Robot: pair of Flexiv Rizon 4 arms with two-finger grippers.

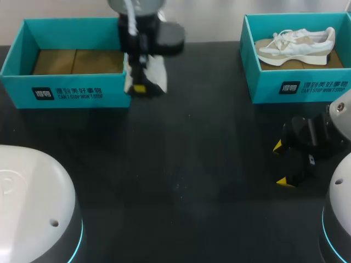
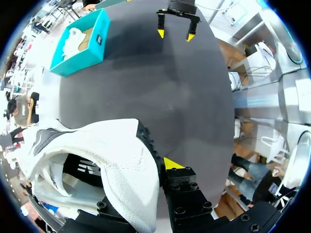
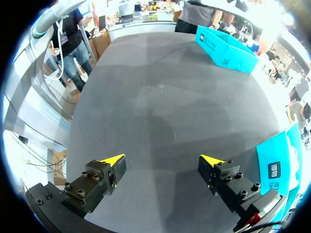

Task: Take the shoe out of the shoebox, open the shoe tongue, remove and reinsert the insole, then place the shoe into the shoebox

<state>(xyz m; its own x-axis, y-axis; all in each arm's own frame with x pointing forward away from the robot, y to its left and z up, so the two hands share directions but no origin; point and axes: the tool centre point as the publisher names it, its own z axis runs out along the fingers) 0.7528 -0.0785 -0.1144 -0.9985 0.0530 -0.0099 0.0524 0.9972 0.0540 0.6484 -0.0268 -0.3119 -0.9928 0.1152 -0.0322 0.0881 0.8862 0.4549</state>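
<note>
Shoe (image 1: 149,75) out of the left shoebox (image 1: 66,92), at about eleven o'clock on the desk (image 1: 181,175), just off that box's front right corner. Clamped there in the left claw (image 1: 141,82). Seen from the left wrist, one yellow tip pressed against the black sole and the other hidden behind the shoe, so the grip is judged partly from how the shoe hangs. Unclear whether the sole touches the desk.

Nothing in the left shoebox but its bare cardboard floor. Right shoebox (image 1: 299,87) at about one o'clock, with a second shoe (image 1: 296,46) lying inside. Right claw (image 1: 281,163) at four o'clock over bare desk, well apart from both boxes, fingers spread wide with nothing between them.

Progress, as a judgement: first step done, or all but done. Left to do: tongue pulled open, insole drawn out and pushed back in, shoe set back into a shoebox. No sign of the tongue opened; insole not readable inside the shoe. Likely next need: shoe brought toward mid-desk, within the right claw's reach, for steadying with one claw and working the tongue with the other.
</note>
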